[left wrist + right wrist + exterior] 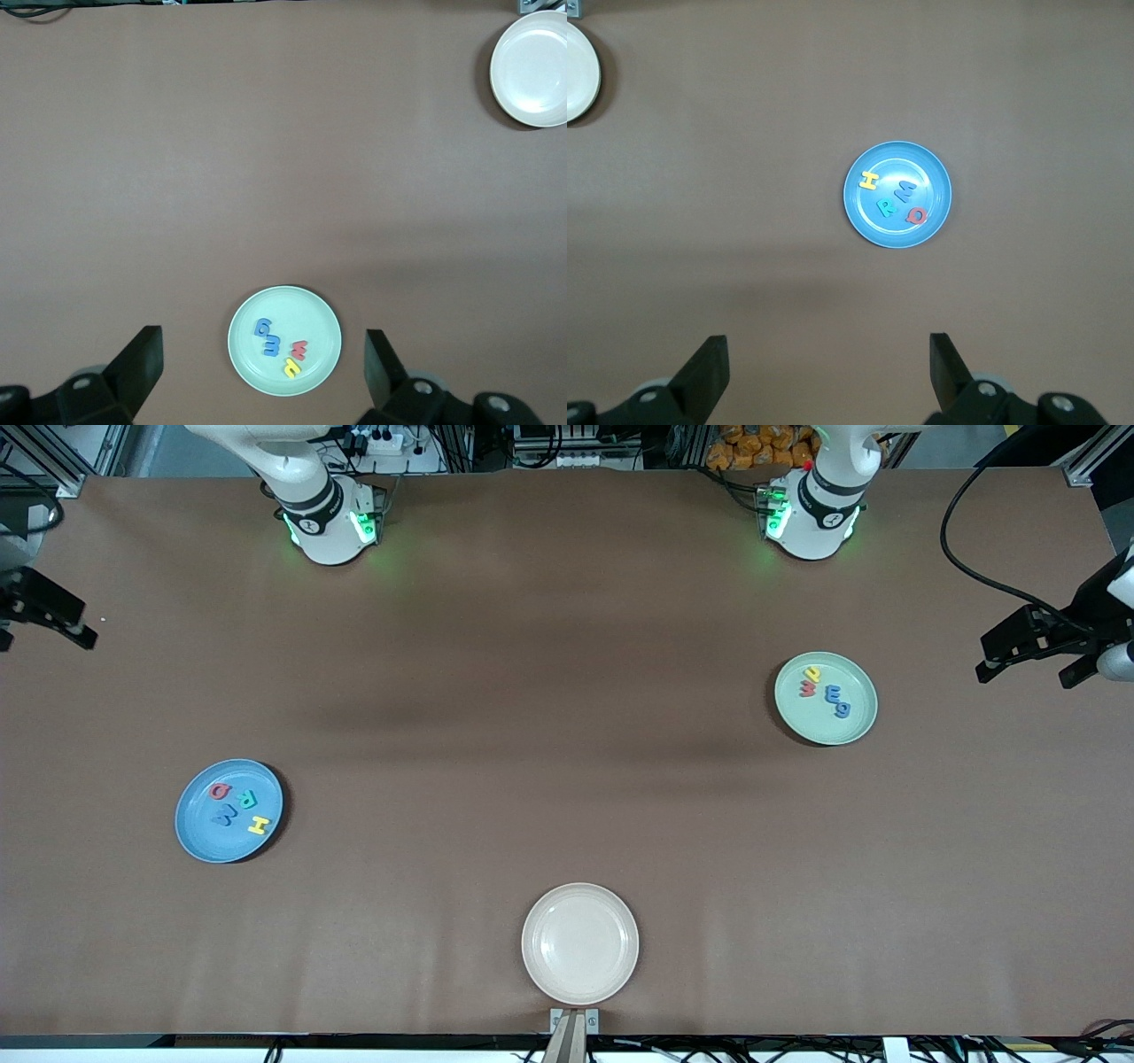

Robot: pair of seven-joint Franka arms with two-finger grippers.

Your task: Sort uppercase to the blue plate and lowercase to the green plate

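Working across the front view from the right arm's end of the counter (567,691): the right gripper (53,615) hangs at that edge, high above the surface, jaws wide apart and holding nothing; the arm is still drawing back, already far enough that its wrist camera takes in the whole blue plate (190,828). That plate carries the four uppercase letters, all lying flat inside the rim and close together: red Q (220,791), teal R (246,800), blue W (225,814), yellow H (258,825). Judgement: this group is sorted, which would explain the retreat. Next, nearest the front camera at mid-counter, the cream plate (540,974) lies bare; probably the source dish, now emptied. Then the green plate (855,722), farther from the camera, toward the left arm's end, holding the four lowercase letters clustered together: red w (808,688), yellow y (811,673), blue E-shaped letter (834,694), blue g (842,709). Last, the left gripper (1036,657) hangs at the counter's edge just past that plate, jaws likewise spread and unloaded. Judgement: nothing remains loose on the counter, so the task reads as complete. Legible writing: only the letter shapes themselves; no brand marks or labels can be made out on plates or arms.
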